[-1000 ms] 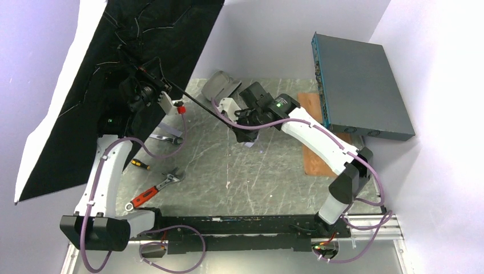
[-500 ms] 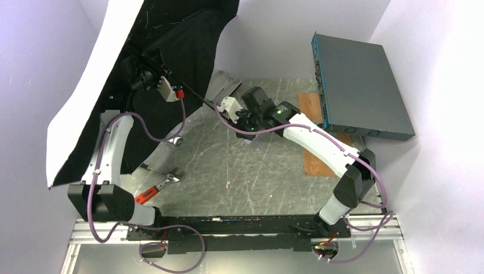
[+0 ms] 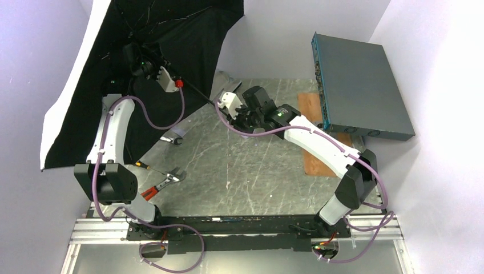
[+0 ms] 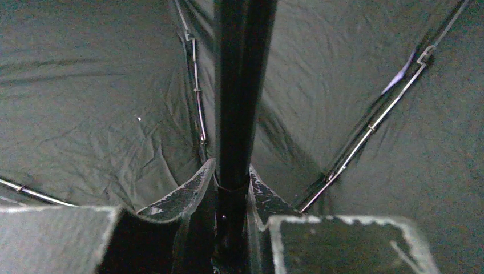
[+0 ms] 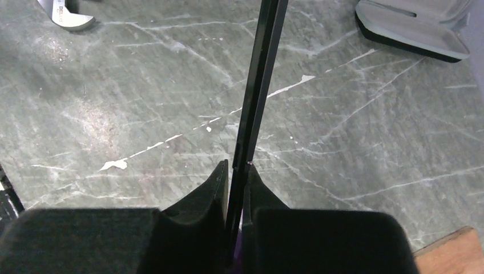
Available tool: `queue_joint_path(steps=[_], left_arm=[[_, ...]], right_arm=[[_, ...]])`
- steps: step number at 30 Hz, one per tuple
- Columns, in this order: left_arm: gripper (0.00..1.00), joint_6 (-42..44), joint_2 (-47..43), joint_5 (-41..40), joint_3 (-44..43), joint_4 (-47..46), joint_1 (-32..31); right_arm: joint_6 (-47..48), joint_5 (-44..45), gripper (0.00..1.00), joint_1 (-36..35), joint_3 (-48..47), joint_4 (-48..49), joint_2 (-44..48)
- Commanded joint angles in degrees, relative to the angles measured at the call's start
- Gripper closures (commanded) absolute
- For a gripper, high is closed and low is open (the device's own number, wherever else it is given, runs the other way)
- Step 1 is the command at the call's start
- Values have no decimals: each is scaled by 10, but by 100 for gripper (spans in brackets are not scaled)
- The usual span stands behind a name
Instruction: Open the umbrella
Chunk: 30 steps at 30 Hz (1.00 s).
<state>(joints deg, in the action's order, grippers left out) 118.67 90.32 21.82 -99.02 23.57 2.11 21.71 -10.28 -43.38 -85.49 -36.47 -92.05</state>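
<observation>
Pale lavender walls [image 3: 34, 85] enclose a grey marbled tabletop [image 3: 257, 177] — evenly, softly lit.

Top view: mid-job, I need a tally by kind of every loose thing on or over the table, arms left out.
Umbrella: 1
Wrenches: 2 (red-handled wrench, silver wrench)
Screwdriver: 1
Grey case: 1
Flat box: 1
Wooden board: 1
Total: 7
</observation>
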Motion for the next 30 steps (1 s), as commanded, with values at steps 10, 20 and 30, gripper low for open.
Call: queue_joint_path(steps=[10,20,30], left_arm=[[78,157,10,-241,-86,-281,198],[74,134,-80,-79,47,-302,112],[47,118,-144,-28,143,-278,14]], right_arm=[[81,-11,100,13,86,-378,30],[54,-88,100,13,-50,-278,-4],[-14,-166,100,14,-87,-110,0]])
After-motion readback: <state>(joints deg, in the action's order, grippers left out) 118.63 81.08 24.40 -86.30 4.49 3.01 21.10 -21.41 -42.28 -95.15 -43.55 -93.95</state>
